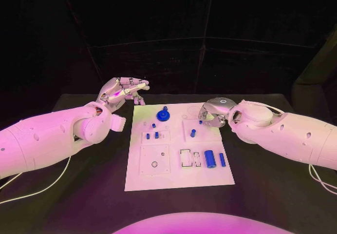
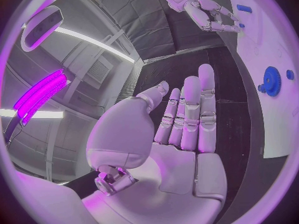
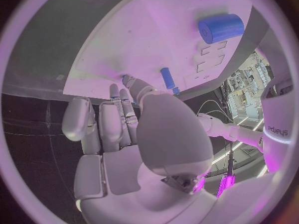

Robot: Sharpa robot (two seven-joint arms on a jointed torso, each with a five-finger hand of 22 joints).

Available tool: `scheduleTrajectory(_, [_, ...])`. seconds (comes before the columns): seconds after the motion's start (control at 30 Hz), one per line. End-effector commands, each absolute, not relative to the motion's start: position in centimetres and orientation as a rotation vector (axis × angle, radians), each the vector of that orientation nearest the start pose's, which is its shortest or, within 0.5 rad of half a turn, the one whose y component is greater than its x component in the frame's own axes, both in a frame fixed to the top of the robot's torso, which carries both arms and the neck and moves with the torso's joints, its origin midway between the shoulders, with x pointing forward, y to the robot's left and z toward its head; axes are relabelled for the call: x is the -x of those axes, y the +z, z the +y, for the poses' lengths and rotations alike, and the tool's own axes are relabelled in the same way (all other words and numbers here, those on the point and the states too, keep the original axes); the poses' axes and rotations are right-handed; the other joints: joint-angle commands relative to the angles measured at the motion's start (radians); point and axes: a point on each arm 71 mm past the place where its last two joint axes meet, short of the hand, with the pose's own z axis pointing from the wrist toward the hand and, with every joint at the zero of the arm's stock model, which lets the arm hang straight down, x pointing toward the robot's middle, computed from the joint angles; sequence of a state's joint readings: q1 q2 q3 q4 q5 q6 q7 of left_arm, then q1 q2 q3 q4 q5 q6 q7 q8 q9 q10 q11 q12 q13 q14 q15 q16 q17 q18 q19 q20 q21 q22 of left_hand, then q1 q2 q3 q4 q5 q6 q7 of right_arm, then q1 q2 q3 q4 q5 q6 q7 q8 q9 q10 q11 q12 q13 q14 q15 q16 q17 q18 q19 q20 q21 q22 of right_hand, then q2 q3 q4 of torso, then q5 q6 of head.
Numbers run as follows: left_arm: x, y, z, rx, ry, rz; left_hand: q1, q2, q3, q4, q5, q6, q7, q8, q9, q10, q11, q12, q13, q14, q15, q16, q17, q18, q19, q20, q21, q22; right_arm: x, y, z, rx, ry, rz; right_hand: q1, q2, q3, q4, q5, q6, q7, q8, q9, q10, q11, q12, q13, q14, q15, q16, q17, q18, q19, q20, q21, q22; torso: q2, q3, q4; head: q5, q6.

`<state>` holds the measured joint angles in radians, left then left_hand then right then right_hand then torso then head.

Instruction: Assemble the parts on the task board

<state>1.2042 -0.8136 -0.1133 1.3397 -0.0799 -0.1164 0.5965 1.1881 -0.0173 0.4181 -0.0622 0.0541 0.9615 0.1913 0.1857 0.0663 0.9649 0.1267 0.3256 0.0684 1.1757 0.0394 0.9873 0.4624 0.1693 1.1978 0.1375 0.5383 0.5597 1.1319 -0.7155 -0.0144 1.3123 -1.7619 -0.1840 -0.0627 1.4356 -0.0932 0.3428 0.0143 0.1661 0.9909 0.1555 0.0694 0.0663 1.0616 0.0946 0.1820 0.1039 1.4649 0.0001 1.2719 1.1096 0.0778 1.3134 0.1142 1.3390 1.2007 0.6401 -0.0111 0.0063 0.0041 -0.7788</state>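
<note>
The white task board (image 1: 176,170) lies mid-table. My right hand (image 1: 214,113) hangs over its far right part, with thumb and fingertips part open just above a small blue part (image 3: 126,78) on the board. A blue peg (image 1: 193,131) stands just beside it, also seen as the peg (image 3: 168,78). My left hand (image 1: 125,91) is raised beyond the board's far left corner, fingers straight and close together, holding nothing (image 2: 187,129). A blue gear (image 1: 163,115) sits at the far middle of the board. A thick blue cylinder (image 1: 210,158) and a slim one (image 1: 222,159) lie at the near right.
Small blue pegs (image 1: 153,135) stand in the board's left middle, by square recesses (image 1: 154,161). Black table (image 1: 84,185) surrounds the board. Thin cables trail on it at the near left (image 1: 42,190) and near right (image 1: 319,183).
</note>
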Motion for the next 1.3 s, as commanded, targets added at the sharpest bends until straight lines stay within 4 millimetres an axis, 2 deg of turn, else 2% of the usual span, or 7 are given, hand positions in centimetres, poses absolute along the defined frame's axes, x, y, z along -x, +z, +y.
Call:
scheduleTrajectory(0.03, [-50.7, -19.4, 24.0, 0.919, -1.687, 1.332, -0.002, 0.005, -0.007, -0.002, -0.002, 0.006, 0.003, -0.004, 0.001, 0.006, -0.002, 0.004, 0.001, -0.006, -0.002, -0.005, -0.002, 0.014, 0.001, -0.001, -0.007, -0.002, -50.9, -22.8, -18.9, 0.466, 0.448, 1.714, -0.005, -0.005, 0.014, -0.001, -0.004, -0.004, 0.001, -0.005, 0.001, 0.011, 0.001, -0.006, -0.006, 0.023, 0.009, 0.001, 0.001, 0.01, -0.001, 0.003, -0.003, 0.002, 0.002, 0.0006, 0.0008, 0.0, -0.001])
scheduleTrajectory(0.33, [-50.7, -19.5, 24.0, 0.922, -1.686, 1.337, 0.002, 0.006, -0.008, -0.006, -0.002, 0.006, 0.003, -0.004, 0.001, 0.005, -0.002, 0.006, 0.0, -0.007, -0.002, -0.004, -0.005, 0.014, 0.003, -0.002, -0.01, -0.005, -50.9, -23.3, -18.4, 0.477, 0.462, 1.756, -0.015, -0.005, 0.055, -0.009, -0.006, 0.024, 0.004, 0.003, 0.004, 0.043, 0.0, -0.005, -0.029, 0.025, 0.01, 0.005, 0.005, 0.009, 0.003, 0.004, 0.001, 0.008, 0.0, 0.0001, -0.0009, 0.002, -0.006])
scheduleTrajectory(0.53, [-50.8, -19.5, 23.9, 0.923, -1.685, 1.34, 0.003, 0.007, -0.009, -0.007, -0.002, 0.007, 0.003, -0.004, 0.001, 0.004, -0.002, 0.007, 0.0, -0.007, -0.002, -0.004, -0.006, 0.014, 0.004, -0.002, -0.012, -0.007, -51.0, -23.5, -18.2, 0.479, 0.466, 1.765, -0.021, -0.004, 0.067, -0.01, -0.007, 0.033, 0.004, 0.004, 0.005, 0.053, -0.001, -0.007, -0.035, 0.025, 0.009, 0.006, 0.005, 0.008, 0.005, 0.003, 0.003, 0.01, 0.0, 0.0004, 0.0001, 0.002, -0.006])
scheduleTrajectory(1.03, [-50.9, -19.6, 23.8, 0.928, -1.682, 1.35, 0.006, 0.007, -0.011, -0.011, -0.002, 0.007, 0.003, -0.004, 0.001, 0.003, -0.002, 0.009, 0.0, -0.007, -0.003, -0.004, -0.009, 0.014, 0.005, -0.002, -0.014, -0.009, -51.1, -24.2, -18.0, 0.481, 0.451, 1.805, -0.027, 0.0, 0.099, -0.026, -0.008, 0.075, -0.002, 0.014, 0.008, 0.096, -0.011, -0.01, -0.038, 0.026, 0.002, 0.009, 0.008, 0.007, 0.01, -0.003, 0.009, 0.019, 0.001, -0.0003, -0.0009, 0.003, -0.011])
scheduleTrajectory(1.3, [-50.9, -19.7, 23.9, 0.93, -1.68, 1.355, 0.007, 0.007, -0.011, -0.011, -0.002, 0.007, 0.003, -0.004, 0.001, 0.003, -0.002, 0.01, 0.0, -0.008, -0.003, -0.004, -0.009, 0.014, 0.006, -0.002, -0.015, -0.01, -51.0, -24.5, -17.8, 0.485, 0.425, 1.788, -0.019, 0.006, 0.115, -0.045, -0.012, 0.1, -0.006, 0.02, 0.01, 0.126, -0.017, -0.011, -0.036, 0.027, -0.004, 0.011, 0.009, 0.003, 0.021, -0.008, 0.02, 0.035, 0.0, -0.0006, -0.0009, 0.0, -0.013])
